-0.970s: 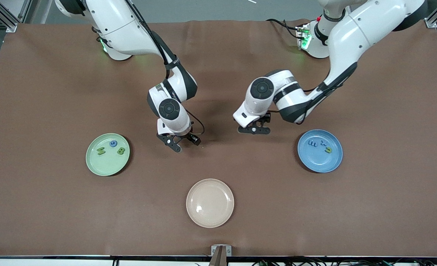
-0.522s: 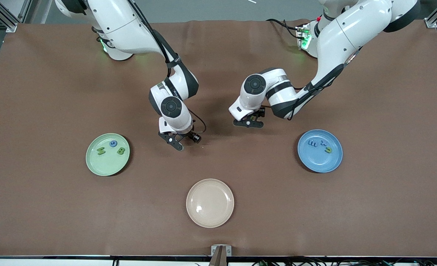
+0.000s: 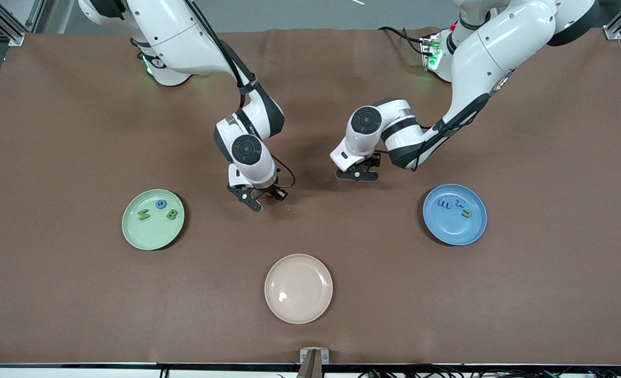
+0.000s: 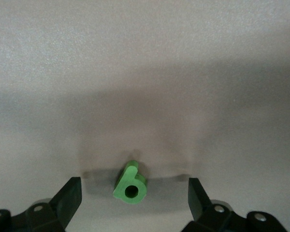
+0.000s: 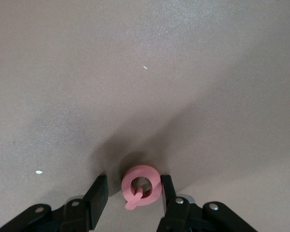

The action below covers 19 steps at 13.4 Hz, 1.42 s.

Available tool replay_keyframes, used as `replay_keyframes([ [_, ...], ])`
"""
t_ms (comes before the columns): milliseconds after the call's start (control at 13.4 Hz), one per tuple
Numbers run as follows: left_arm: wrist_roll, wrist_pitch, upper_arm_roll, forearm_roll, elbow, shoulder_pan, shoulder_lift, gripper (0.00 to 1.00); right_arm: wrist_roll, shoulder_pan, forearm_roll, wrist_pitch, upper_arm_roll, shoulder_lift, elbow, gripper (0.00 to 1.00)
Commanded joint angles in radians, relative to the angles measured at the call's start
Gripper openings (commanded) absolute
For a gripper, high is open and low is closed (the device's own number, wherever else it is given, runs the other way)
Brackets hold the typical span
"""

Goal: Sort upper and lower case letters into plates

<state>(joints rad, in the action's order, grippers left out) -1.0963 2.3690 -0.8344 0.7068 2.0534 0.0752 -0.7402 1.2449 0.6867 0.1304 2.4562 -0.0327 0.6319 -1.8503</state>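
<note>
Between the right gripper's (image 5: 133, 193) fingers (image 5: 99, 193) sits a pink letter Q (image 5: 141, 191) on the brown counter (image 3: 79, 131) — one finger touches it, the other stands just beside, so the gripper is closing around it, not yet clamped. Toward the right arm's end from that gripper lies the green plate (image 3: 153, 236) with three letters. Between the left gripper's (image 4: 133, 193) wide-open fingers (image 4: 70, 195) lies a green letter b (image 4: 130, 182), apart from both. Toward the left arm's end from it lies the blue plate (image 3: 455, 233) with three letters — a beige plate (image 3: 298, 288) lies nearer the front camera than both grippers
</note>
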Motion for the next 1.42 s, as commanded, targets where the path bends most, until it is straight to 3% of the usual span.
replay_keyframes([
  [0,-0.023,0.024,0.004,0.019,0.019,0.0,0.016,0.78,0.018,0.016,0.002,-0.006,-0.009,-0.018,-0.027,0.31],
  [149,-0.023,0.022,0.005,0.019,0.019,0.0,0.016,0.68,0.018,0.011,0.002,-0.008,-0.01,-0.02,-0.027,0.04],
  [224,-0.023,0.022,0.005,0.019,0.019,0.0,0.016,0.64,0.01,0.004,0.002,-0.009,-0.01,-0.024,-0.026,0.01],
  [373,-0.023,0.022,0.005,0.019,0.019,0.0,0.015,0.57,-0.01,-0.018,-0.008,-0.04,-0.018,-0.037,-0.014,0.0],
  [597,-0.022,0.021,0.005,0.019,0.019,-0.002,0.015,0.47,-0.238,-0.145,-0.008,-0.204,-0.026,-0.133,0.0,0.0],
  [746,-0.022,0.021,0.005,0.019,0.019,-0.006,0.013,0.45,-0.413,-0.232,-0.008,-0.261,-0.026,-0.167,-0.001,0.0],
  [1045,-0.02,0.019,0.014,0.019,0.019,-0.021,0.005,0.4,-0.769,-0.422,-0.008,-0.266,-0.026,-0.173,-0.003,0.0],
  [1343,-0.02,0.019,0.029,0.019,0.019,-0.037,0.004,0.27,-1.069,-0.588,-0.011,-0.214,-0.026,-0.16,-0.013,0.01],
])
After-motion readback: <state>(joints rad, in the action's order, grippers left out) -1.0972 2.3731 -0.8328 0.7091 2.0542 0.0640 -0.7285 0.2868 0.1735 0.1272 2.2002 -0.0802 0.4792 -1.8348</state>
